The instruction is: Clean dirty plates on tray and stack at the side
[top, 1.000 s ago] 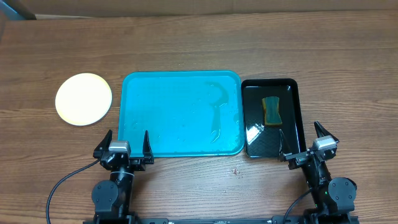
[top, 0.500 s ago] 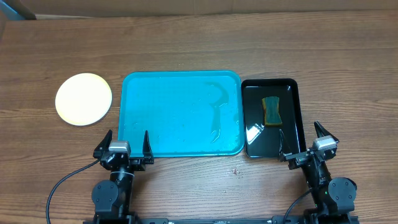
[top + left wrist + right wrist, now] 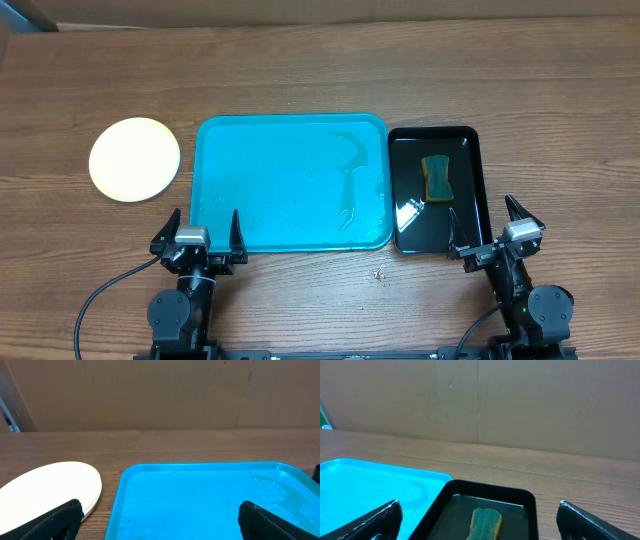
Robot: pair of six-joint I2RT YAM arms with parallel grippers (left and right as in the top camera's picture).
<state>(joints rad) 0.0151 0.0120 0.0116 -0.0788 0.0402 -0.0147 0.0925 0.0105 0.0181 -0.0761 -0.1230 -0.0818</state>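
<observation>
Wood table (image 3: pixel 300 70): left wrist sees plates (image 3: pixel 50 485), right wrist the sponge (image 3: pixel 485 522); both jaws gape empty

Brown table (image 3: pixel 300 70): matt wood grain.
Large turquoise rectangular tray (image 3: pixel 270 170): smooth, glossy plastic, wet-looking.
Small black rectangular tray (image 3: pixel 481 190): glossy, reflective plastic.
Round pale-yellow plates (image 3: pixel 134 158): smooth, matt plastic.
Green sponge (image 3: pixel 437 177): rough, porous.

Overhead looks straight down; both wrist views look low across the table (image 3: pixel 300 70), sharing the tray (image 3: pixel 290 180).

Wooden table (image 3: pixel 300 70), brown cardboard wall (image 3: pixel 150 395) behind
</observation>
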